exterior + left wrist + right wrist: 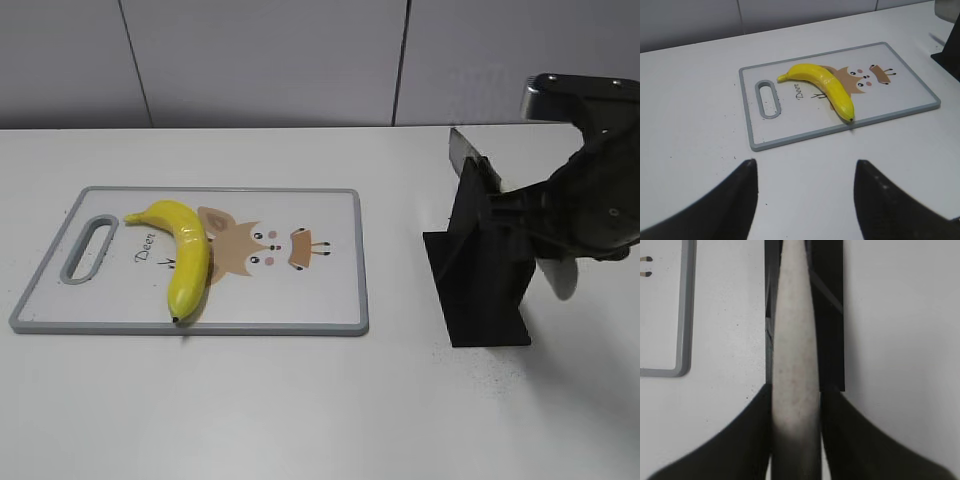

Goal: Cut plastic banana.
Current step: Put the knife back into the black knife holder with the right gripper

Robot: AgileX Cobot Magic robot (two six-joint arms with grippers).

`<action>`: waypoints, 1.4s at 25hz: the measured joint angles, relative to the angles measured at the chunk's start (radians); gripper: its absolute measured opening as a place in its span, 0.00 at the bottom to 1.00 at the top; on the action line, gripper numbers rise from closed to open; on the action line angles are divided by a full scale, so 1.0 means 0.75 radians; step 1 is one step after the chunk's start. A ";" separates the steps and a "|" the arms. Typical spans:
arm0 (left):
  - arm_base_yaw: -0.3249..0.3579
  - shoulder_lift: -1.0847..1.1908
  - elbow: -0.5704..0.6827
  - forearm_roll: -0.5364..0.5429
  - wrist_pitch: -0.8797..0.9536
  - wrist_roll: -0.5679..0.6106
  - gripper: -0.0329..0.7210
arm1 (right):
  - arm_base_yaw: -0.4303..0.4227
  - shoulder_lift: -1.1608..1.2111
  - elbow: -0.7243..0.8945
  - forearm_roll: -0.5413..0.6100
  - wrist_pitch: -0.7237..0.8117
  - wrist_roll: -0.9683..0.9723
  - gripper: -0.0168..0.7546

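On gray-rimmed cutting board [330,260], plastic banana [186,255].

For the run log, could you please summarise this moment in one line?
right claw: opening at knife in stand | left claw: open | plastic banana: uncut on cutting board

left end effector [805,195] gapes wide; right end effector [796,415] partly open.

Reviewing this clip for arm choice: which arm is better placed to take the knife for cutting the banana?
The right. The right gripper is already at the pale knife handle at the black stand. The left gripper hangs open and empty short of the cutting board and plastic banana.
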 joint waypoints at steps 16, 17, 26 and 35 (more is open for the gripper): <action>0.000 0.000 0.000 0.000 0.000 0.000 0.82 | 0.000 -0.042 -0.008 0.060 0.035 -0.032 0.82; 0.000 0.000 0.000 0.000 0.000 0.000 0.82 | 0.000 -0.062 -0.016 0.053 0.064 -0.035 0.81; 0.000 0.000 0.000 0.000 0.000 0.000 0.82 | 0.000 -0.357 -0.080 0.032 0.143 -0.175 0.79; 0.000 0.000 0.000 0.000 0.000 0.000 0.82 | 0.000 -0.643 -0.080 0.040 0.376 -0.465 0.79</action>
